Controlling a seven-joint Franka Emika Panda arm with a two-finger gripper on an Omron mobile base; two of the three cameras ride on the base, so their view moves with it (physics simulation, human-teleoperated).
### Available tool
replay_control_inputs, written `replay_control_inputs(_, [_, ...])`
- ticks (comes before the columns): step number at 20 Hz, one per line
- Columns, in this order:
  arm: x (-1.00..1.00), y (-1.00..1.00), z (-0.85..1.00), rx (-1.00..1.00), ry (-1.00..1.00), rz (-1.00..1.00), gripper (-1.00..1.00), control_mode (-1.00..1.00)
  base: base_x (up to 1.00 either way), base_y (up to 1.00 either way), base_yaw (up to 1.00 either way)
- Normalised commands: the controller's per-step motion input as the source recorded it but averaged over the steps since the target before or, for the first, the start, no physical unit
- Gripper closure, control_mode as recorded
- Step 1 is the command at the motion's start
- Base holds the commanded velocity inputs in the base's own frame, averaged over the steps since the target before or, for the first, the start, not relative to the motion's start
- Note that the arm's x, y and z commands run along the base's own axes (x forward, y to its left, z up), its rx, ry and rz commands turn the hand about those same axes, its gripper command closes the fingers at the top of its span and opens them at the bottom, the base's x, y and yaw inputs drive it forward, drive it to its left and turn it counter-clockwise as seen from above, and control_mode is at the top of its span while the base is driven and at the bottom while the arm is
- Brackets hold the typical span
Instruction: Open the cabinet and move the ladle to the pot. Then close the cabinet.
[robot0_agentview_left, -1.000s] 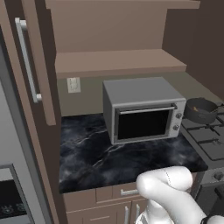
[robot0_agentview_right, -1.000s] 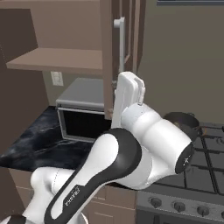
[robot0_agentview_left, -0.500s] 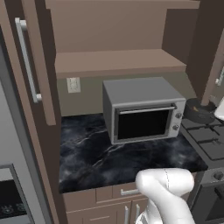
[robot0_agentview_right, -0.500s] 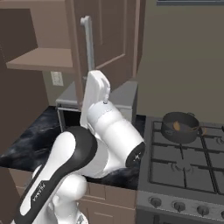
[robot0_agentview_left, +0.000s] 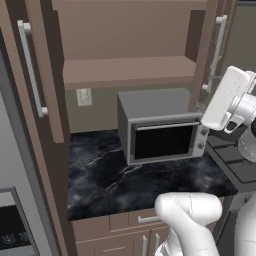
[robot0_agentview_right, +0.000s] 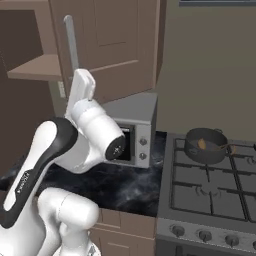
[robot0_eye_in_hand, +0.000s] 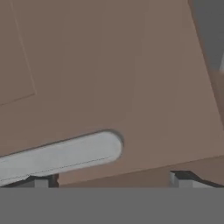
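Cabinet (robot0_agentview_left: 130, 45): hanging on the wall above the microwave (robot0_agentview_left: 161, 125), both doors swung out; left door (robot0_agentview_left: 37, 75) standing open well left of the microwave, right door (robot0_agentview_right: 107, 45) angling out above the microwave's right end.
Shelf (robot0_agentview_left: 127, 72): lying bare inside the cabinet, just above the microwave.
Door handles: long silver bars running vertically; right handle (robot0_agentview_right: 71, 42) sitting above the microwave's left part in the right base view; same handle (robot0_eye_in_hand: 57, 155) crossing the lower hand view against the brown door panel.
Pincer (robot0_eye_in_hand: 109, 181): gaping wide, gripping nothing; fingertips (robot0_eye_in_hand: 181, 180) peeking up at the bottom of the hand view, one to either side of the handle's end.
Arm: reaching up beside the microwave, hand (robot0_agentview_right: 82, 90) pointing at the right door's handle.
Pot (robot0_agentview_right: 205, 146): sitting on the stove (robot0_agentview_right: 210, 185), right of the microwave.
Ladle (robot0_agentview_right: 202, 144): lying inside the pot, showing as a small brown shape.
Table (robot0_agentview_left: 130, 175): dark marbled top carrying the microwave.
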Motion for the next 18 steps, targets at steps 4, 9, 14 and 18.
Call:
replay_control_inputs(4, [1.00,0.53,0.08,0.06,0.06,0.00,-1.00,-1.00,0.00,0.00,0.00])
replay_control_inputs(9, [1.00,0.62,0.01,0.01,0.04,0.00,-1.00,-1.00,0.00,0.00,0.00])
replay_control_inputs(14, [1.00,0.38,0.05,0.02,0.12,0.00,-1.00,-1.00,0.00,0.00,0.00])
replay_control_inputs(18, [1.00,0.00,0.00,0.13,0.20,0.00,-1.00,-1.00,0.00,0.00,0.00])
